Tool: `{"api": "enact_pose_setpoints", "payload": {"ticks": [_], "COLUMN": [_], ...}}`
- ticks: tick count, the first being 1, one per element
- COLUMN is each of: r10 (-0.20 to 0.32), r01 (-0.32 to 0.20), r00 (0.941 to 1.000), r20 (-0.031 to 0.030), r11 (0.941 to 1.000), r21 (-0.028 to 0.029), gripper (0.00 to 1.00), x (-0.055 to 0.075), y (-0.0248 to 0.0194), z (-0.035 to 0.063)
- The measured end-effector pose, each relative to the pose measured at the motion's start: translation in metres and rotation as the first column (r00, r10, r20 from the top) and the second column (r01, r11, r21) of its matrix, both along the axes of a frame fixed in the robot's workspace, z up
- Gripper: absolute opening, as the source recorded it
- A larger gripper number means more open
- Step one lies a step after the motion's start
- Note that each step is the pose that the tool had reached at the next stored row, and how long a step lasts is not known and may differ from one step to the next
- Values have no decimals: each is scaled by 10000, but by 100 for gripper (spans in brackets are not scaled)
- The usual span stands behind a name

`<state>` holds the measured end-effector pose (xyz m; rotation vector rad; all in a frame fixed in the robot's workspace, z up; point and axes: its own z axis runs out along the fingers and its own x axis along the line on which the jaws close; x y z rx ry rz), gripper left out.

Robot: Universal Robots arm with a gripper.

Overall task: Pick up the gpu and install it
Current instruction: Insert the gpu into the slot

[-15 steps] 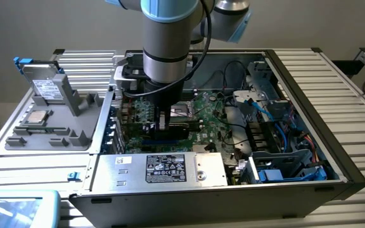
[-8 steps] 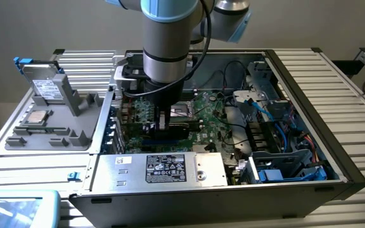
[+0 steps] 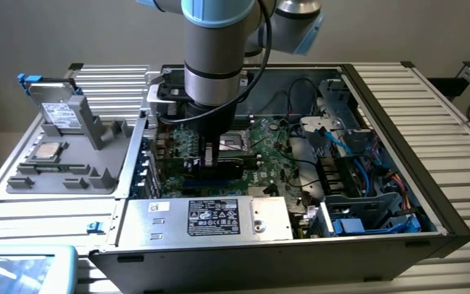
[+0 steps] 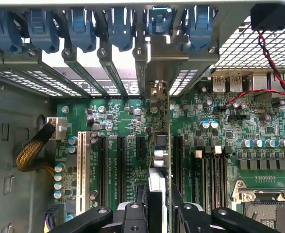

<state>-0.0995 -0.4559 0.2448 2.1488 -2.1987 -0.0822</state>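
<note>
Front corner: a pale, blue-edged flat thing (image 3: pixel 22 266) is cut off at the lower left of the exterior view; what it is cannot be told.
Power supply (image 3: pixel 218 217): a silver box with a black label, lying along the near wall of the open computer case (image 3: pixel 300 263).
Tool (image 3: pixel 210 156): reaches down into the case at mid-frame. In the wrist view its black fingers (image 4: pixel 132 216) are closed from both sides on the gpu.
Gpu (image 4: pixel 158 141): held upright and edge-on over the green motherboard (image 4: pixel 113 126), between black expansion slots. Its silver bracket meets the case's slotted rear wall.
Close by: a white slot (image 4: pixel 80 165) and a yellow braided cable (image 4: pixel 33 153) lie on one side of the card. Memory slots (image 4: pixel 212 170), the processor socket (image 4: pixel 263 204) and red-and-black wires (image 4: pixel 273 63) lie on the other.
Rear wall: a row of blue clips (image 4: pixel 81 29) over the slot covers.
Drive bay (image 3: pixel 357 184): blue cables and a cage at the exterior view's right.
Tray (image 3: pixel 71 165): grey, outside the case at the exterior view's left. It carries an upright hard drive (image 3: pixel 59 110) and a flat square chip (image 3: pixel 47 150).
Counter (image 3: pixel 455 122): ribbed metal under the case and tray.
Room: a plain grey wall (image 3: pixel 55 30) behind.
Hard to tell: whether the card's lower edge sits in a slot. In the exterior view the arm (image 3: pixel 215 55) covers the grip.
</note>
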Motion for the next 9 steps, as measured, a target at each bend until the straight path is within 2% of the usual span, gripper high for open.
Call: {"api": "enact_pose_setpoints", "payload": {"ticks": [9], "r10": [-1], "r01": [1], "r00": [10000], "r20": [-2], "r11": [10000], "r21": [-57], "gripper": [29], "x": [-11], "y": [5], "z": [-22]}}
